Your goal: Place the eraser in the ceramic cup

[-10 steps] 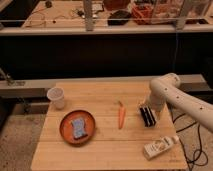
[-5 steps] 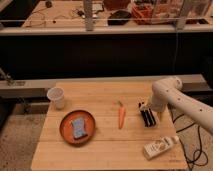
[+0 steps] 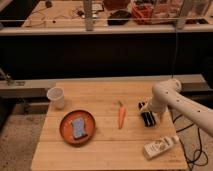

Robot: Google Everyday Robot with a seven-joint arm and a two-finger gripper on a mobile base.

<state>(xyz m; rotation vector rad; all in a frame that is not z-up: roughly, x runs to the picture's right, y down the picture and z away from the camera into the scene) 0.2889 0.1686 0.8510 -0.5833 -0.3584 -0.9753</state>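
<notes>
The eraser [image 3: 147,119] is a small black block lying on the wooden table [image 3: 110,155], right of the carrot [image 3: 121,115]. My gripper [image 3: 144,107] hangs from the white arm [image 3: 170,95] and sits directly over the eraser's far end, touching or almost touching it. The ceramic cup [image 3: 56,97] is a small whitish tapered cup standing upright at the table's far left, well away from the gripper.
A round orange plate [image 3: 66,134] holding a blue sponge [image 3: 78,128] sits at the front left, below the cup. A white bottle [image 3: 160,146] lies at the front right. A dark shelf and a cluttered bench stand behind the table.
The arm has lowered a little, bringing the gripper down onto the eraser's spot. The eraser, cup, plate, carrot and bottle have not moved.
</notes>
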